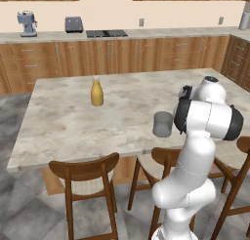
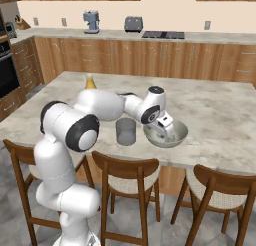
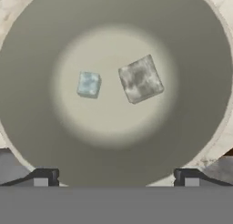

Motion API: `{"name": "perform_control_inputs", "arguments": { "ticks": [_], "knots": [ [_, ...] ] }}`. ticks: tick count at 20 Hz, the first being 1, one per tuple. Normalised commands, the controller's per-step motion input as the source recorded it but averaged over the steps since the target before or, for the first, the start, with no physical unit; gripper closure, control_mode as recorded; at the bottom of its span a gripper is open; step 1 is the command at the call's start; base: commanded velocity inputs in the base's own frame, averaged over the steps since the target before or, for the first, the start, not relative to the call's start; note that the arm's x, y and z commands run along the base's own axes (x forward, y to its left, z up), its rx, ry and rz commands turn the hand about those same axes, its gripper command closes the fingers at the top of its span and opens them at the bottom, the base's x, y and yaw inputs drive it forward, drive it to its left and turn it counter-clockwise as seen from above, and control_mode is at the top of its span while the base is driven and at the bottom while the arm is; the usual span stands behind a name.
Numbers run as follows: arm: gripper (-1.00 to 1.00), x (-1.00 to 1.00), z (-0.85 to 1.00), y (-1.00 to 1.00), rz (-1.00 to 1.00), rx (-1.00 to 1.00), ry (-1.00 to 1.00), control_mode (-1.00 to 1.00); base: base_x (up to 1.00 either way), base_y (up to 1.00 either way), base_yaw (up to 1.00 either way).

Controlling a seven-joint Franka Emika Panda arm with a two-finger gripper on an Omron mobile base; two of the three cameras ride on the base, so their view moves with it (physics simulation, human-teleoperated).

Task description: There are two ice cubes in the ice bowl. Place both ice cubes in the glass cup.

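The grey ice bowl (image 2: 179, 138) stands near the front edge of the marble island, just right of the grey glass cup (image 2: 126, 131) (image 1: 162, 124). Looking straight down in the hand view, the ice bowl (image 3: 41, 45) holds two ice cubes on its pale bottom: a small bluish ice cube (image 3: 88, 84) and a larger grey ice cube (image 3: 140, 78), lying apart. My gripper (image 3: 116, 177) (image 2: 168, 130) hangs open over the bowl, its fingertips (image 3: 43, 176) spread wide with nothing between them, above the bowl's near rim. The cup stands upright.
A yellow bottle (image 1: 96, 91) (image 2: 90, 82) stands farther back on the island. Wooden chairs (image 1: 88, 178) (image 2: 127, 177) line the island's front edge. A coffee machine (image 1: 27, 24), a toaster (image 1: 73, 24) and a cooktop (image 1: 106, 33) sit on the back counter.
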Motion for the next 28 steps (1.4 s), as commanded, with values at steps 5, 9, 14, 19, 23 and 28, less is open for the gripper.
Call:
{"name": "perform_control_inputs", "arguments": {
  "ticks": [5,9,14,19,23,28],
  "knots": [
    [-1.00,0.35,-0.19,-0.16,-0.06,0.00,-0.11,-1.00,0.00,0.00,0.00],
    [-1.00,0.17,-0.01,0.00,-0.18,0.07,-0.02,-1.00,0.00,0.00,0.00],
    [-1.00,0.06,0.00,-0.01,-0.03,0.02,0.10,-1.00,0.00,0.00,0.00],
    [-1.00,0.34,-0.18,0.00,-0.04,0.00,0.00,-1.00,0.00,0.00,0.00],
    [-1.00,0.33,-0.39,0.00,-0.17,0.04,0.00,-1.00,0.00,0.00,0.00],
    [-1.00,0.26,-0.30,-0.13,-0.16,0.03,0.00,-1.00,0.00,0.00,0.00]
  ]
}}
